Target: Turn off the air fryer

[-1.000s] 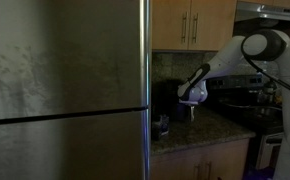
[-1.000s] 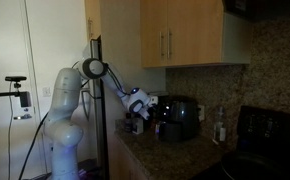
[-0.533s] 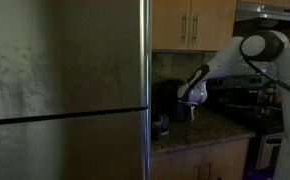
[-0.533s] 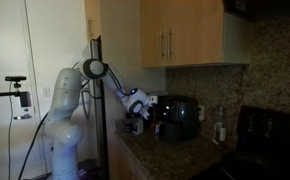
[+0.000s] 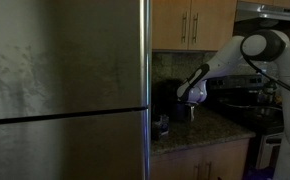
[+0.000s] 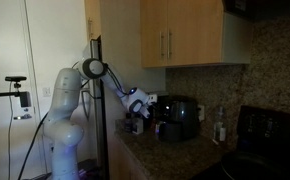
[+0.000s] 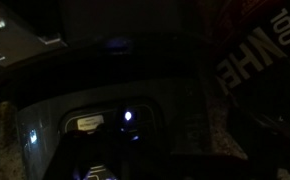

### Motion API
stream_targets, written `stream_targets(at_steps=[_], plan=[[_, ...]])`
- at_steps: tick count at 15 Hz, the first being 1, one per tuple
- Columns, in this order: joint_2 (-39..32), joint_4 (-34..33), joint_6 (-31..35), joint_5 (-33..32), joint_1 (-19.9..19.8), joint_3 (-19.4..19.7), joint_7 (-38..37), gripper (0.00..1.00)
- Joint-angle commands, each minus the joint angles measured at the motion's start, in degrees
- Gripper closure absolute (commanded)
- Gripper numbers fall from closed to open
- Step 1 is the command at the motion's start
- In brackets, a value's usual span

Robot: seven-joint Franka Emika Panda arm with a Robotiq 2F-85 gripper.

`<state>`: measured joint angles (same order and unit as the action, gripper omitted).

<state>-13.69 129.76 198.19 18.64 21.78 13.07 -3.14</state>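
The air fryer [image 6: 180, 118] is a tall black rounded box on the granite counter. It also shows in an exterior view [image 5: 167, 98] next to the fridge side. In the dim wrist view its front [image 7: 105, 110] fills the frame, with a small bright spot [image 7: 127, 117] lit in a recessed panel. My gripper [image 6: 140, 103] hangs just in front of the air fryer's upper front, close to it; it also shows in an exterior view [image 5: 192, 100]. The views are too dark and small to show how the jaws stand or whether they touch the appliance.
A large steel fridge [image 5: 65, 90] fills the near side. A small dark jar [image 5: 162, 125] stands on the counter edge by the air fryer. Wooden cabinets [image 6: 180, 35] hang overhead. A stove [image 6: 270, 130] and a bottle [image 6: 221, 128] stand further along the counter.
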Motion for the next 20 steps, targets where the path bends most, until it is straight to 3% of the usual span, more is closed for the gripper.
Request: stream_targets(at_steps=[1, 3, 9, 16, 20], plan=[[-1.5, -2.6, 0.0, -0.8, -0.9, -1.3, -2.2, 0.00], [-2.6, -4.1, 0.0, -0.9, -1.6, -2.5, -4.7, 0.00], [-5.5, -7.8, -0.3, 0.1, 0.3, 1.4, -6.4, 0.00], [-5.8, -9.3, 0.7, -2.0, -0.4, 1.2, -10.0, 0.00], [-7.8, -11.9, 1.5, -2.1, 0.5, 3.3, -9.6, 0.00]])
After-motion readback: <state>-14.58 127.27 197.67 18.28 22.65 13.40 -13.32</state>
